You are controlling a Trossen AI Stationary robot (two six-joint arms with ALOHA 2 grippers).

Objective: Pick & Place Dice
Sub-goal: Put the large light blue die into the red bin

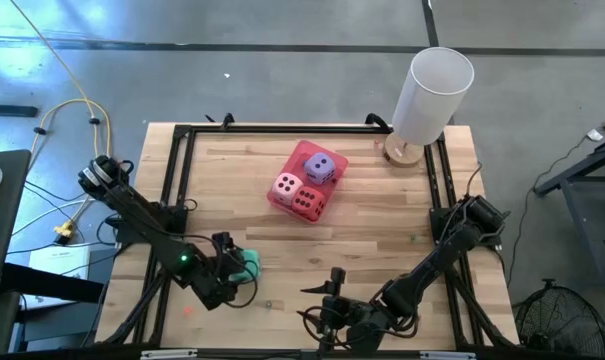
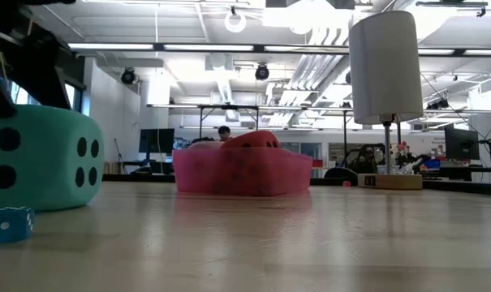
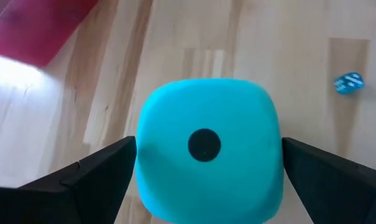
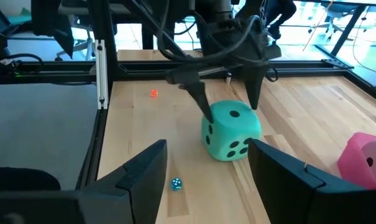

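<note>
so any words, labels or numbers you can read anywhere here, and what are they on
No readable words, brand names or written numbers in any view.
The big dice carry only dark pips, no numerals: the teal die shows one pip on top, and the pink, purple and red dice sit in the pink tray.
The small blue die has pale dots, too small to count.
The white cylinder is blank.

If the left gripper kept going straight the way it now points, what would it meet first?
Most likely the teal die: it sits right between the open fingers of the left gripper, with the wooden table just beyond it.
</note>
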